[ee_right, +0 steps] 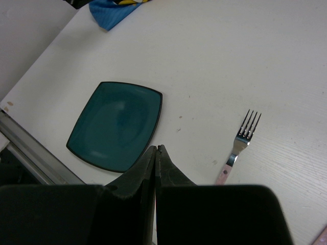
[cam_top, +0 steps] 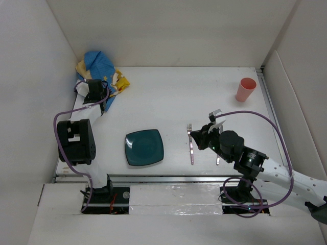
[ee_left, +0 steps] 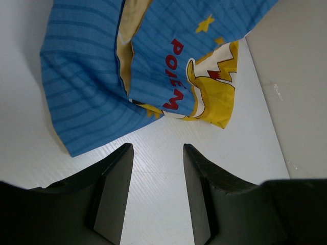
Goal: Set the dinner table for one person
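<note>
Left gripper (ee_left: 156, 149) fingers partly open, aligned on the cloth (ee_left: 97, 76) just ahead, presumably for pickup. Right gripper (ee_right: 156, 149) fingers pressed together (empty); plate (ee_right: 115, 125) ahead-left, fork (ee_right: 240, 143) right, on the dinner table (ee_right: 214, 61) beneath.

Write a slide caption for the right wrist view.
Right gripper shut above the dinner table, a teal square plate and a pink-handled fork apart ahead of it, blue cloth beyond.

Matt white dinner table (cam_top: 204, 97); glossy teal plate (ee_right: 115, 125); shiny metal fork (ee_right: 238, 147); soft striped cloth (ee_left: 92, 76) beyond matt black left fingers (ee_left: 115, 194).
</note>
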Controlling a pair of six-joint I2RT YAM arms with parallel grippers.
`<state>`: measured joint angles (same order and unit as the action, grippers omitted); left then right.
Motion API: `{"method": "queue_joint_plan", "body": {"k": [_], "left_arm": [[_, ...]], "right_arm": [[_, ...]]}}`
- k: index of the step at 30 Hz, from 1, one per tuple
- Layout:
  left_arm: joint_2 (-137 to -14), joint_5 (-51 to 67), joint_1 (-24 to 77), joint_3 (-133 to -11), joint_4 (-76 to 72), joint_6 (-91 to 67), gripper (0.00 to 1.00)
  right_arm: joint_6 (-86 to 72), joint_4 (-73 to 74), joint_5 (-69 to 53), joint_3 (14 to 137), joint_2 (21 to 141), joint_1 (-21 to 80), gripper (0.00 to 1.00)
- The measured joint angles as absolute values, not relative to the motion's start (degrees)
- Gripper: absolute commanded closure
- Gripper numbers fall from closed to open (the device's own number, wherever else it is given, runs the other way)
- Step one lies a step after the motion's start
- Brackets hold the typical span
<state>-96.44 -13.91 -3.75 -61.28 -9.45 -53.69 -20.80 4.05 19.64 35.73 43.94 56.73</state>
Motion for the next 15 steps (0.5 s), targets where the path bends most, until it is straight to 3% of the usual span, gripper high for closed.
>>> {"method": "queue_joint_plan", "body": {"k": [15], "left_arm": [[-108.53, -12.25, -6.26, -70.37, -7.16, -57.87, 0.6]], "right_arm": [[-20.56, 4.69, 19.73, 35.62, 45.78, 56.73, 0.94]]}}
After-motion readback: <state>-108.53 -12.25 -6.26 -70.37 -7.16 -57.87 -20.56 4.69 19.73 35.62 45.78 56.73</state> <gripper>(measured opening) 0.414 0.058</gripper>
